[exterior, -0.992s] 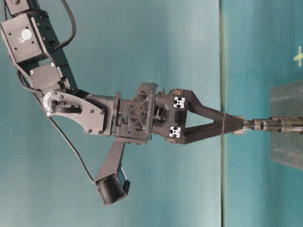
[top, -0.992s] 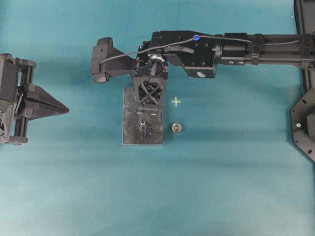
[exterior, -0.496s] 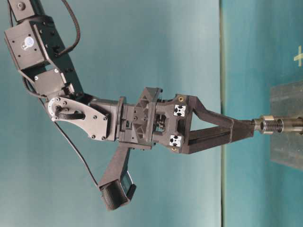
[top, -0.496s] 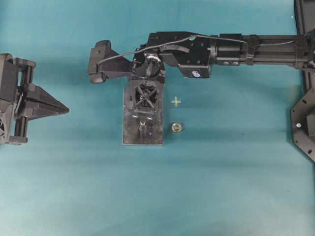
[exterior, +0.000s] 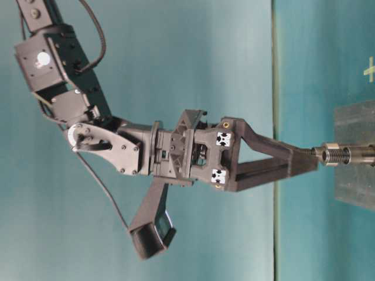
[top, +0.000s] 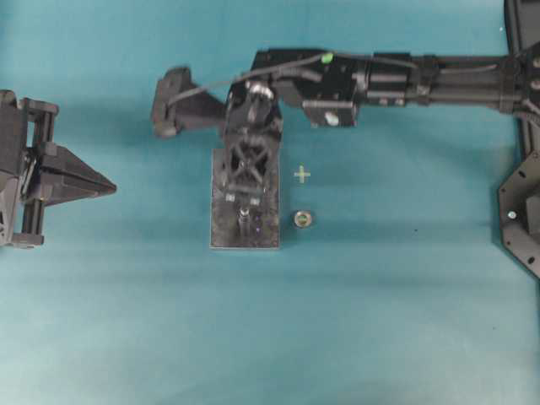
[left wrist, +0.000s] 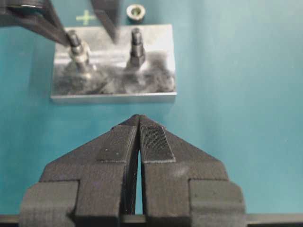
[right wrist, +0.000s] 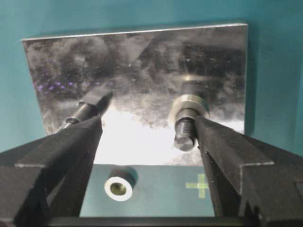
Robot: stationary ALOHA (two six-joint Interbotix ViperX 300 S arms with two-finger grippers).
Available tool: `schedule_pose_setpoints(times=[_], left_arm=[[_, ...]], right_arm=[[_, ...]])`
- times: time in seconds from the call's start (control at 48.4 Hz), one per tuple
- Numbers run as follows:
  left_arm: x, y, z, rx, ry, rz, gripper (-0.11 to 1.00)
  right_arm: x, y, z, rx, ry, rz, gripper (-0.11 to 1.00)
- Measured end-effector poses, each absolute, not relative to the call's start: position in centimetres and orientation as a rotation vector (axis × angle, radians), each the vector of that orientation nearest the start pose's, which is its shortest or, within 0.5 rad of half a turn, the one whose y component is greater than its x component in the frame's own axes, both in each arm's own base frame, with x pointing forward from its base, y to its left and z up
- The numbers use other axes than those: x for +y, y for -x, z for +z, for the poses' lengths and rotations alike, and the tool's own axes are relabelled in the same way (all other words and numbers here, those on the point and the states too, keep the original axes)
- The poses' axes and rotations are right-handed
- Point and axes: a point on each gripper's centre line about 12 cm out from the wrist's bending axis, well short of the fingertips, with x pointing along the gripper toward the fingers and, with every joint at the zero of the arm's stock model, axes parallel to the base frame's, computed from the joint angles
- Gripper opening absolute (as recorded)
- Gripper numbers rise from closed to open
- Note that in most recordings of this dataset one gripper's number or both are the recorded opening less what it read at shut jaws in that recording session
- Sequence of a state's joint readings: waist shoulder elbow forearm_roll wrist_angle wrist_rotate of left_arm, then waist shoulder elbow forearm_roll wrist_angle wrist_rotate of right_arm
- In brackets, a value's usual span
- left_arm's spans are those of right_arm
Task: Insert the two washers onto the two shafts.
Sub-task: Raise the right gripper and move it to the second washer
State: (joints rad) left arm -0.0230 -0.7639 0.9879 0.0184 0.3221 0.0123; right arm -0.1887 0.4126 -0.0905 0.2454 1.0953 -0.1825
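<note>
Washer work looks almost done, we think. The washer sits around the shaft that stands on the plate. It is low down on the shaft, close to the plate and not up at the tip.

Our right gripper hangs over the plate with its jaws wide apart, one on each side of the shaft. It holds nothing. Our left gripper is off to one side of the plate, pointing at it, with its jaws pressed together on nothing.

So we guess the step now is the letting go. Next we should lift the right gripper straight up from the plate. We must go slowly, so a jaw does not bump the shaft or drag the washer off.

The shaft points straight up from the plate, and that is its long way. The washer lies flat across it, with its hole facing up along the shaft.

A second shaft stands on the plate too, and it is bare. A small ring lies on the cloth just beside the plate.
</note>
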Motion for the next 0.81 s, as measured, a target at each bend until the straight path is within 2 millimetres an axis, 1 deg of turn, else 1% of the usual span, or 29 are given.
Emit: schedule_pose_setpoints(times=[0.227, 0.31, 0.413, 0.558, 0.703, 0.806], left_arm=[[-0.5, -22.9, 25.7, 0.546, -0.037, -0.025, 0.0], [-0.5, -22.9, 25.7, 0.546, -0.036, -0.026, 0.0], [-0.5, -22.9, 25.7, 0.546, -0.037, -0.025, 0.0], [-0.5, -22.9, 25.7, 0.546, -0.036, -0.026, 0.0], [-0.5, -22.9, 25.7, 0.546, -0.034, -0.025, 0.0], [-0.5, -22.9, 25.7, 0.546, -0.034, -0.026, 0.0]], right_arm=[[-8.3, -47.2, 17.1, 1.373, -0.253, 0.043, 0.8], [-8.4, -46.9, 17.3, 1.387, -0.257, 0.044, 0.8], [-8.2, -46.4, 18.1, 1.394, -0.257, 0.05, 0.8], [-7.6, -45.0, 19.5, 1.391, -0.249, 0.058, 0.8], [-6.2, -43.4, 20.6, 1.361, -0.231, 0.068, 0.8], [-4.8, -42.1, 20.2, 1.333, -0.212, 0.074, 0.78]])
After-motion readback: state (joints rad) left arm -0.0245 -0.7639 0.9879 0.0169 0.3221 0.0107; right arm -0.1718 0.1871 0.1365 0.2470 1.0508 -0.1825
